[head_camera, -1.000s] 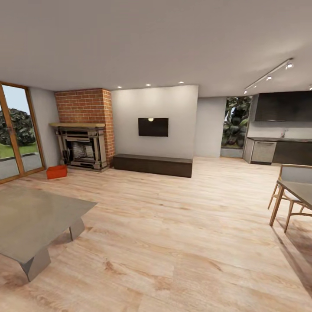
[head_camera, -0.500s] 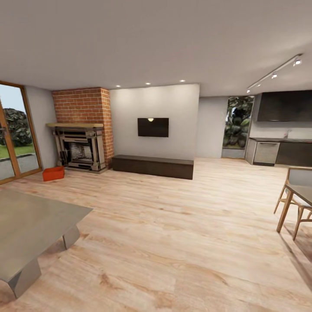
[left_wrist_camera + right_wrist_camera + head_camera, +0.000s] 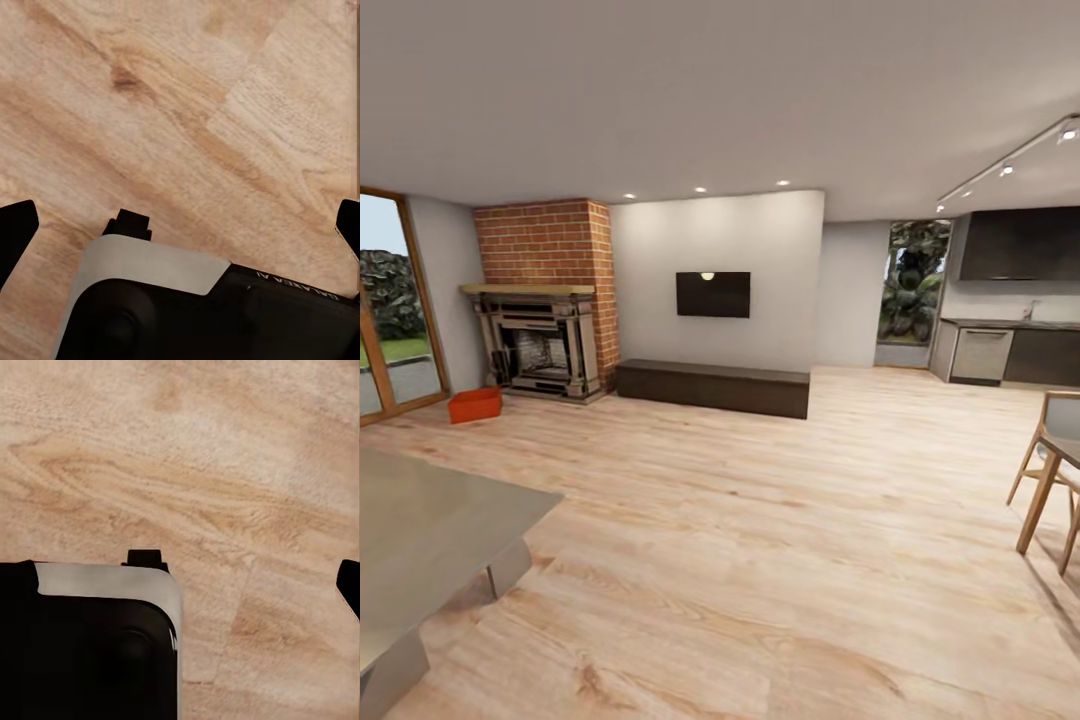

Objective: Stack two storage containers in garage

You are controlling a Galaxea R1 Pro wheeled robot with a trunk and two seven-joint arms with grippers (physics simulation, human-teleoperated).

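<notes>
One orange-red storage container (image 3: 474,404) seen in the head view, lidless, standing on the light wood-plank floor (image 3: 760,520) of the living room, far at the left, just beside the front left corner of the brick fireplace (image 3: 545,300) and near the wood-framed glass door (image 3: 395,305). Only this one bin visible. To the right of the fireplace, a long dark low cabinet (image 3: 712,386) against the pale wall, with a black TV (image 3: 713,294) mounted above it. Closer to the camera, at the lower left, the corner of the grey low table (image 3: 430,530), a bare surface, well apart from the container. At the far right, a kitchen corner with dark cabinets (image 3: 1022,245) and a window with green plants (image 3: 913,282); nearer, at the right edge, the wooden legs of a chair (image 3: 1050,480). In the left wrist view, the left gripper (image 3: 180,225) hanging over the plank floor, its two dark fingertips (image 3: 16,232) at the opposite edges of the picture, so standing wide apart, with nothing between them. In the right wrist view, the right gripper (image 3: 180,577) also above the wood planks, one fingertip (image 3: 349,585) at the edge, spread wide too and holding nothing.
</notes>
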